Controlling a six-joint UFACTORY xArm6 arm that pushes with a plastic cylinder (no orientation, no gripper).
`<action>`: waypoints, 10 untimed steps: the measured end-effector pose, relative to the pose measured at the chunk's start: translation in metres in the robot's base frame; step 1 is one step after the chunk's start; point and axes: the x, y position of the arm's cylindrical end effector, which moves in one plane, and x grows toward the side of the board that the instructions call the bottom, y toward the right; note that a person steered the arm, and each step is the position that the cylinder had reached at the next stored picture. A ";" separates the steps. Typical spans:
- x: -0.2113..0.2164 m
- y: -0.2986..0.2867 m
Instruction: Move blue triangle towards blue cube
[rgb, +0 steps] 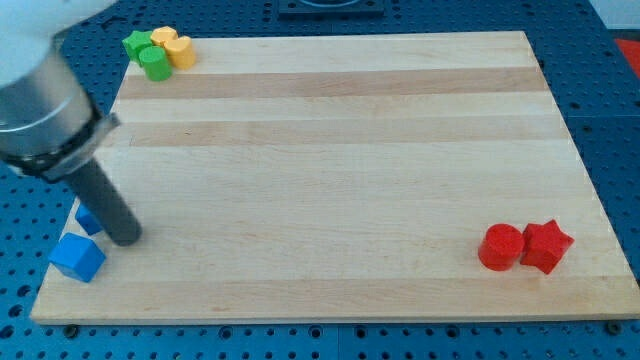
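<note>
The blue cube (77, 258) sits near the board's bottom left corner. The blue triangle (88, 217) lies just above it at the left edge, mostly hidden behind my rod. My tip (125, 238) rests on the board right beside the triangle, on its right, and just up and right of the cube. The triangle and cube are close together; I cannot tell whether they touch.
A green star (136, 44), a green cylinder (154, 64) and two yellow blocks (172, 47) cluster at the top left corner. A red cylinder (500, 247) and a red star (546, 246) sit at the bottom right. The wooden board (340, 170) lies on a blue pegboard.
</note>
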 end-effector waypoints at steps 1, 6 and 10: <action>-0.014 0.045; -0.100 0.055; -0.056 -0.030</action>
